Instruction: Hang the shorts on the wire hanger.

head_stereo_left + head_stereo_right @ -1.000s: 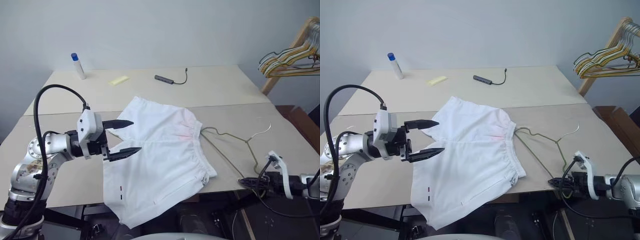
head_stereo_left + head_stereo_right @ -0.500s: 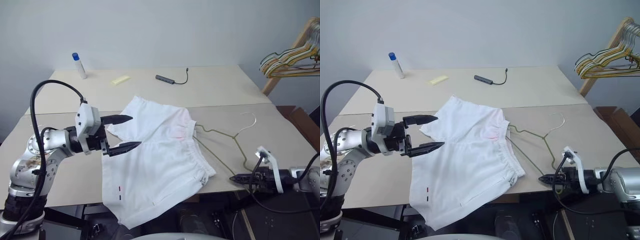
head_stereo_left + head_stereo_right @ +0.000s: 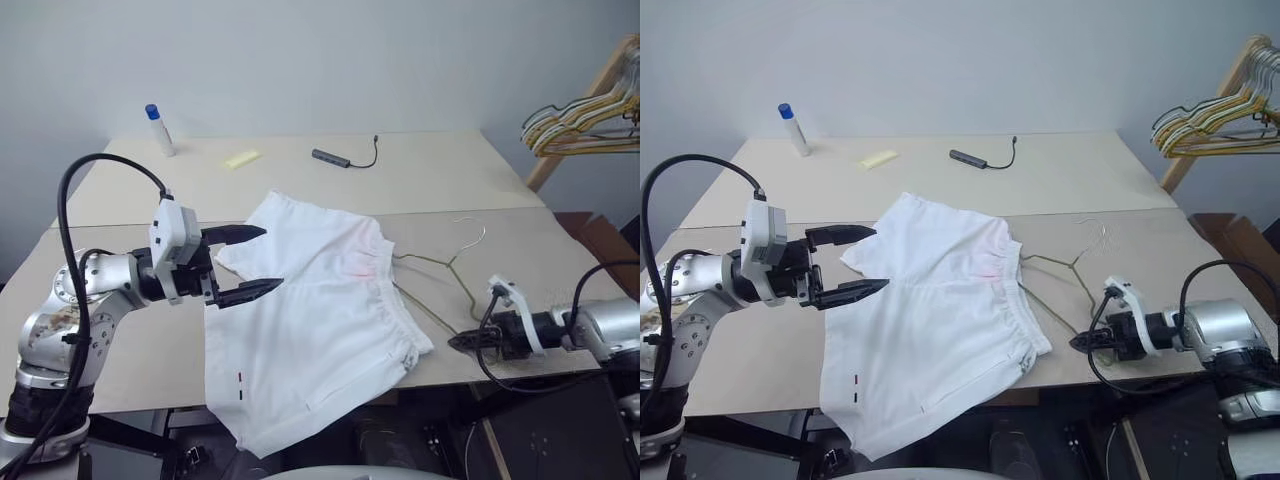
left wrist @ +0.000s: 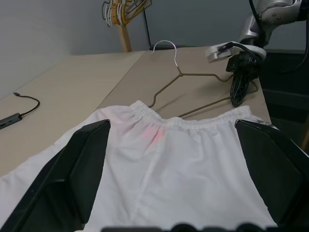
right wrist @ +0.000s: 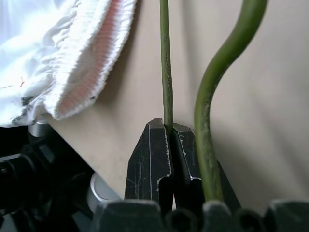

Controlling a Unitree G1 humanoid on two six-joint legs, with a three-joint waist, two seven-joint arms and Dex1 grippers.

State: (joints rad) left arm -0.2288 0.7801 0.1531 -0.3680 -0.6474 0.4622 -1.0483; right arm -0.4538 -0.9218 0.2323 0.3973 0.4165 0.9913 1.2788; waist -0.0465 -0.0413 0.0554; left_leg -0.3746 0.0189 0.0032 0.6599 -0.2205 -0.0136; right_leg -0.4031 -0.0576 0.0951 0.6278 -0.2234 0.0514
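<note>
Your left claw [image 3: 243, 262] hangs above the bench [image 3: 420, 170] at the left leg edge of the shorts [image 3: 320, 320]. Its two black fingers [image 3: 240, 234] stand spread wide apart, one above the other, with nothing between them. The left forearm reaches in from the left side and runs roughly level, with the claw pointing across toward the shorts. From the left wrist view the fingers frame the white fabric on either side and touch none of it.

Your right claw [image 3: 1085, 341] sits at the near edge of the bench, on the right, just past the waistband of the shorts. The right forearm comes in from the right and lies low, close to the bench edge, with the claw pointing left. Its fingers are pressed together on the wire hanger [image 3: 445, 280]; the right wrist view shows one thin wire run pinched between the two tips, with a second, thicker curved green strand [image 5: 217, 87] passing alongside them.

The shorts lie flat on the bench, waistband toward the right and legs toward the left, the nearest leg draping over the front edge. A faint pink mark shows near the waistband. The hanger lies on the bench beside the waistband, its hook [image 3: 472, 232] pointing away from you and one lower arm running under or along the elastic; which of the two you cannot tell.

At the back of the bench stand a blue-capped tube [image 3: 158, 131], a yellow slip [image 3: 241, 159] and a small adapter with a cable [image 3: 343, 157]. A bunch of hangers [image 3: 585, 115] hangs at the far right.
</note>
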